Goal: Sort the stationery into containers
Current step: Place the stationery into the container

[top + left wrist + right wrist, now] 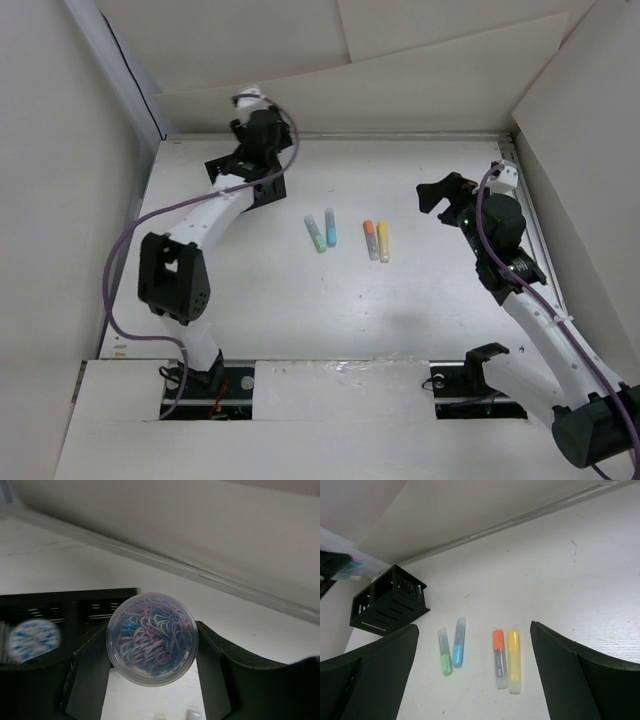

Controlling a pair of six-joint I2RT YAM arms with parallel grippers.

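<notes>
My left gripper is shut on a small clear round cup full of coloured paper clips. It holds the cup just beside and above the black perforated organizer box. In the top view this gripper is at the back left, over the box. The green, light blue, orange and yellow markers lie on the table in two pairs. My right gripper is open and empty, raised and facing them. It shows at the right in the top view.
A blurred round blue-and-white thing sits in the box. The organizer also shows in the right wrist view. White walls close in the table at the back and on both sides.
</notes>
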